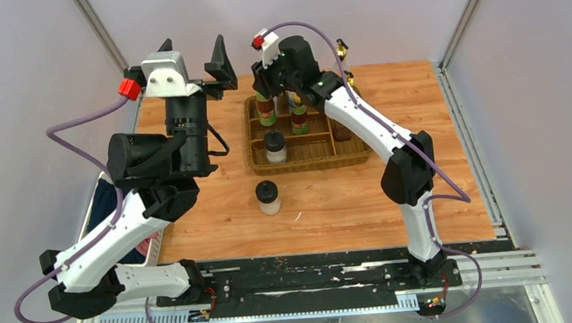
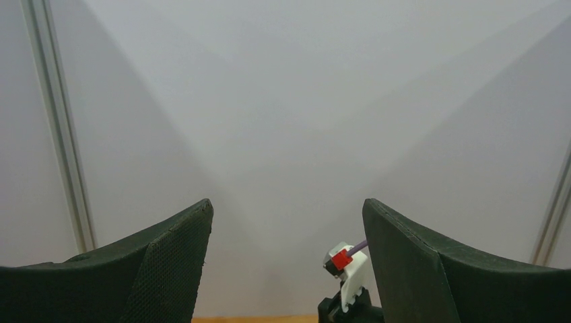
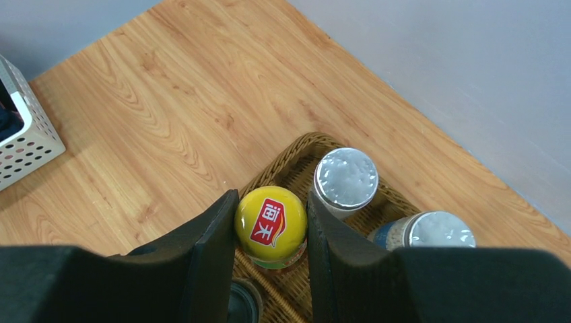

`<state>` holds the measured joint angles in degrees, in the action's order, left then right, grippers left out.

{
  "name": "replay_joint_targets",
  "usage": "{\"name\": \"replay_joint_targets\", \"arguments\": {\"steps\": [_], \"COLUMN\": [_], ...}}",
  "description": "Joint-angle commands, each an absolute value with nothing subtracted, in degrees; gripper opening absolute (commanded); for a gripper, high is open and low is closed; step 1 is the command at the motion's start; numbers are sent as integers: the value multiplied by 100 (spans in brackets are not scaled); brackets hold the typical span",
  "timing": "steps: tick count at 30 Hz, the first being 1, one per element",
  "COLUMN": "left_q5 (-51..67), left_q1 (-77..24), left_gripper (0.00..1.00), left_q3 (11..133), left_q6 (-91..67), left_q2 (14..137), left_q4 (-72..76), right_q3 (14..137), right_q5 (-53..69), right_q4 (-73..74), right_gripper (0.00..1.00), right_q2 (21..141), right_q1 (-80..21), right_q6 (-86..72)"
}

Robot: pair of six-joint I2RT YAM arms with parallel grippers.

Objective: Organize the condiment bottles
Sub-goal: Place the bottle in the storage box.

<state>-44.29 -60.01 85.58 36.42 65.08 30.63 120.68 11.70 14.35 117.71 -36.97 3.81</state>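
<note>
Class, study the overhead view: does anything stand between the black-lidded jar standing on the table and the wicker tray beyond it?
Nothing visible does. The jar stands alone on the table, before the near rim of the tray. A second black-lidded jar already occupies the compartment just behind that rim.

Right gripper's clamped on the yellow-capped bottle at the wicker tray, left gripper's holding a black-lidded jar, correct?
No: the left gripper holds nothing, jaws open in the air, per the left wrist view. The right gripper does clamp the yellow-capped bottle at the wicker tray.
</note>
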Motion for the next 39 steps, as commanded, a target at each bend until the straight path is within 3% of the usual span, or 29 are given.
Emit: {"name": "replay_joint_targets", "arguments": {"steps": [1, 39], "left_q5": [-4404, -4186], "left_q1": [-5915, -5249], "left_gripper": [85, 85], "left_q3": [8445, 7854], "left_q6": [3544, 2894], "left_q2": [6416, 6443], "left_q4": [3221, 3215], "right_q3": [11805, 10792], "right_q5": [1341, 1608], "right_q4": [588, -355], "right_gripper": [0, 0], "right_q2": [11551, 11804], "right_q1": [-3627, -3419], "right_q6": [261, 179]}}
